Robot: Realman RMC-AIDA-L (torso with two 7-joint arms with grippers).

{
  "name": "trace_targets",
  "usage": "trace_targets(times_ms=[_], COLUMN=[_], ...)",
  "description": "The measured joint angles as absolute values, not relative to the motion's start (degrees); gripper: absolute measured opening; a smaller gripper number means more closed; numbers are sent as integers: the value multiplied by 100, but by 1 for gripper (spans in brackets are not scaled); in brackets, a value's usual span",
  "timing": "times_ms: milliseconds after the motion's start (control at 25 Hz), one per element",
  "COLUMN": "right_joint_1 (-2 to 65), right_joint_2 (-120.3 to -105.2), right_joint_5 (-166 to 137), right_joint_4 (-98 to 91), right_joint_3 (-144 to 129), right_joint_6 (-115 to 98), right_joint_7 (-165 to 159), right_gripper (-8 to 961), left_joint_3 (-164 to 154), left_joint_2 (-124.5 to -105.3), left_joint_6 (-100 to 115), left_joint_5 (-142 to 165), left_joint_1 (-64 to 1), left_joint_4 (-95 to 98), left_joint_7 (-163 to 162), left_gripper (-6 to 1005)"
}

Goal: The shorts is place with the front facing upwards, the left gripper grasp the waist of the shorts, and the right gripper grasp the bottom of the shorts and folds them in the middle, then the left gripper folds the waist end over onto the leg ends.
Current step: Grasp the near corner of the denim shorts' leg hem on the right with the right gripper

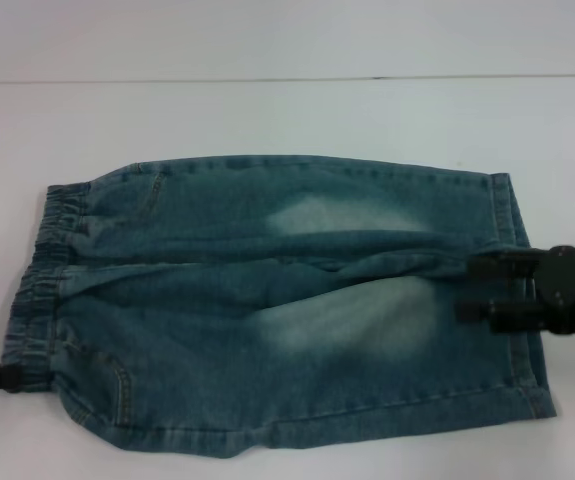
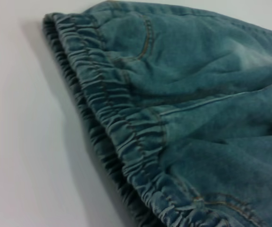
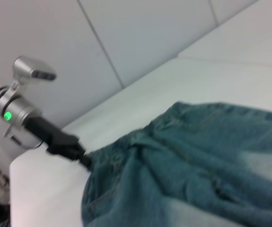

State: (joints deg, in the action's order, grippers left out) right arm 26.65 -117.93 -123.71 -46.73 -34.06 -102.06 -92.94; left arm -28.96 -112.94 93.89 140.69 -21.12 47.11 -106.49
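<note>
The shorts [image 1: 277, 300] lie spread flat on the white surface [image 1: 267, 110], filling the middle of the head view, with the front and a patch pocket facing up. The waist [image 1: 42, 285], a puckered elastic band, forms the end at the left of the frame; the bottom of the shorts [image 1: 512, 210], with flat stitched hems, forms the end at the right. Pale faded patches show on both legs. The left gripper [image 1: 12, 378] sits at the lower left edge of the head view, at the near corner of the waist; only its tip is visible, and its fingers are clenched on the band. The right wrist view shows this gripper touching the edge of the denim. The right gripper [image 1: 477, 290] reaches in from the right edge of the head view, over the hem between the two legs. Its two fingers [image 1: 487, 267] stand apart, one above the other in the frame, released, and lie over the cloth without pinching it. The left wrist view shows the gathered waist close up, resting on the surface.
</note>
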Motion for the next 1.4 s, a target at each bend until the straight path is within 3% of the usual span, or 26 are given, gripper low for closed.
trace_targets(times_ms=[160, 360, 480, 1400], right_joint_1=[2792, 2979, 3091, 3670], right_joint_2=[-11729, -11353, -11227, -11358], right_joint_5=[-12369, -12541, -13042, -15550], right_joint_4=[-4674, -4718, -4868, -4850], right_joint_3=[-3025, -3107, -3183, -3868], right_joint_6=[-10130, -10205, -10457, -10578], right_joint_7=[-9651, -10400, -10572, -10821], right_gripper=[816, 817, 817, 816], left_joint_3=[-2878, -2869, -2799, -2745], left_joint_2=[-11305, -11328, -11334, -11409], left_joint_6=[9565, 9671, 9670, 9367], left_joint_5=[14010, 13949, 13944, 13980], left_joint_1=[-2234, -2400, -2468, -2670], left_joint_4=[4711, 4731, 4786, 4797], left_joint_7=[-10672, -10802, -10849, -11076], left_gripper=[19, 19, 19, 19])
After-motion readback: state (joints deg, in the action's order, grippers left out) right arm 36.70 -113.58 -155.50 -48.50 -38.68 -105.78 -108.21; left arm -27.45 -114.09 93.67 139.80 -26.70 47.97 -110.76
